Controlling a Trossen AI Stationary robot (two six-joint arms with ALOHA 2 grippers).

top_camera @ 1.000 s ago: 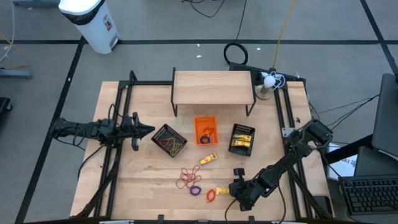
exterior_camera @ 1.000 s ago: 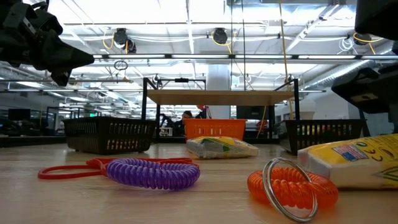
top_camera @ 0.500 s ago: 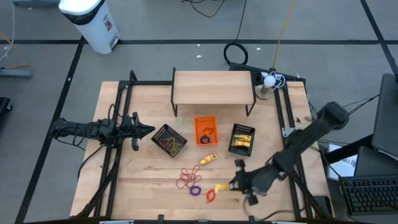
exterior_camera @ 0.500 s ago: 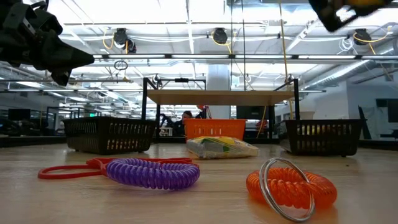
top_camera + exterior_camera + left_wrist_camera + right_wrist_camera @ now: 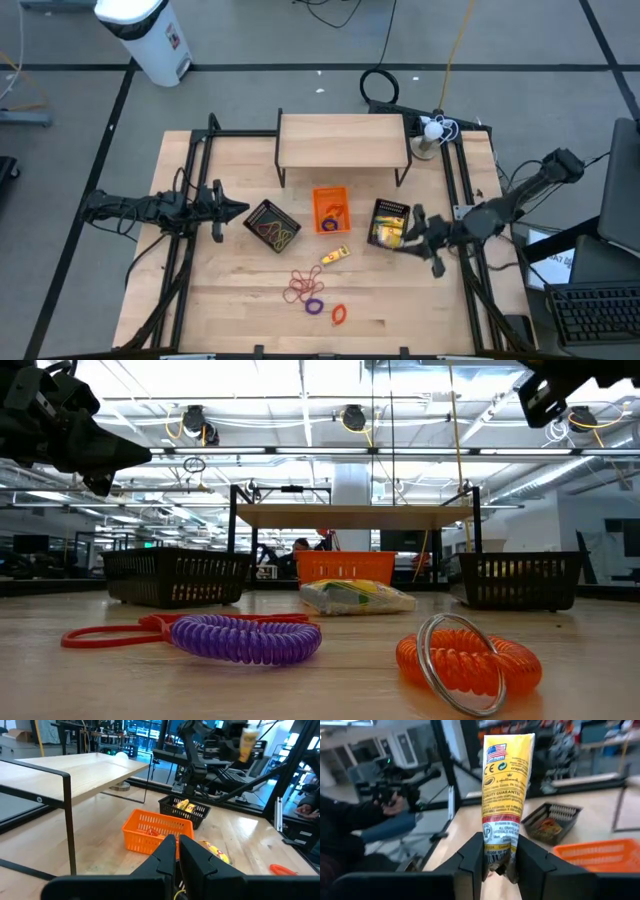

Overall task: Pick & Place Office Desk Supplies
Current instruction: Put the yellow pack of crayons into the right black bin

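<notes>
Gone from the lower centre of the high view is the yellow packet (image 5: 506,795) that lay beside the orange ring (image 5: 338,314) a second ago; it now hangs upright between the fingers of the right gripper (image 5: 499,861), pinched at its lower end, label facing the wrist camera. Since that earlier frame the right arm has lifted off the near edge of the table and swung up to the right-centre of the high view, so the right gripper (image 5: 410,234) sits just at the right-hand black mesh tray (image 5: 377,215), which already holds yellow packets. In the low view the big packet that filled the lower right corner has left, and only the orange ring (image 5: 468,660) with its metal loop remains there.

That reads as a pick completed and a carry nearly finished; my judgement is that the release into the right mesh tray comes next, once the packet is squarely above it.

Still on the wood: a second yellow packet (image 5: 335,256) at the centre, the red-brown rubber bands (image 5: 300,288) below it, and the purple ring (image 5: 315,306) beside the orange one. The orange tray (image 5: 330,208) and the left mesh tray (image 5: 272,225) sit upper centre.

At the left of the high view the left gripper (image 5: 238,210) waits as before, fingers pressed together and empty.
</notes>
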